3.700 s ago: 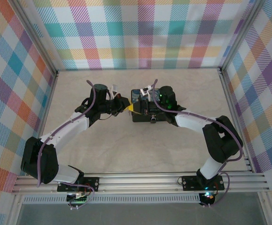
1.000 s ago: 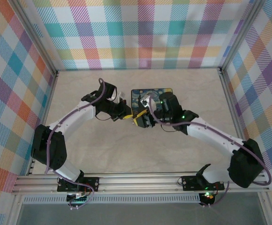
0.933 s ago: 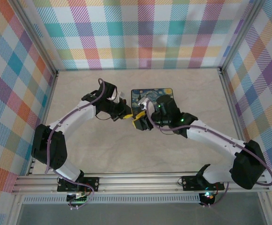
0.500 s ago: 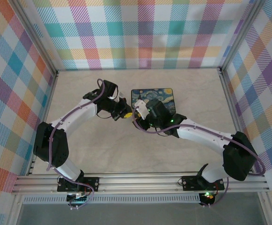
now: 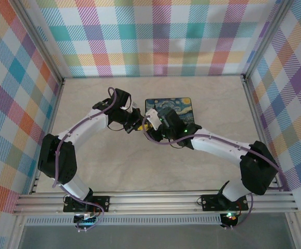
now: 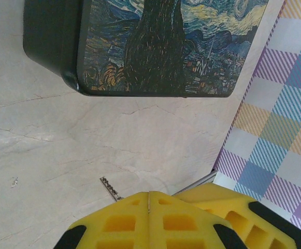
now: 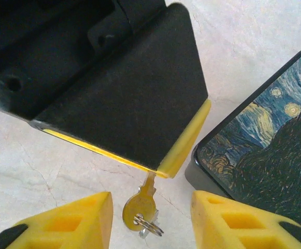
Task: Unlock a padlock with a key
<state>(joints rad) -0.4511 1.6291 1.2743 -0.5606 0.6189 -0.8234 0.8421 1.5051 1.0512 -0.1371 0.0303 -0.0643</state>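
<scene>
Both right fingers (image 7: 67,220) flank key (image 7: 139,207) (left fingers (image 7: 184,142) pinch blade).

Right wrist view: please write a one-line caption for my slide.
Shut left pincer holds the key in front of the open right pincer, beside the painted box.

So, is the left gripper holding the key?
Yes, the key sticks out from the closed yellow tips of the left gripper, pinched by its blade.

Shiny metal key (image 7: 140,203); matt black box (image 6: 140,46); smooth stone-look table (image 6: 62,145).
</scene>
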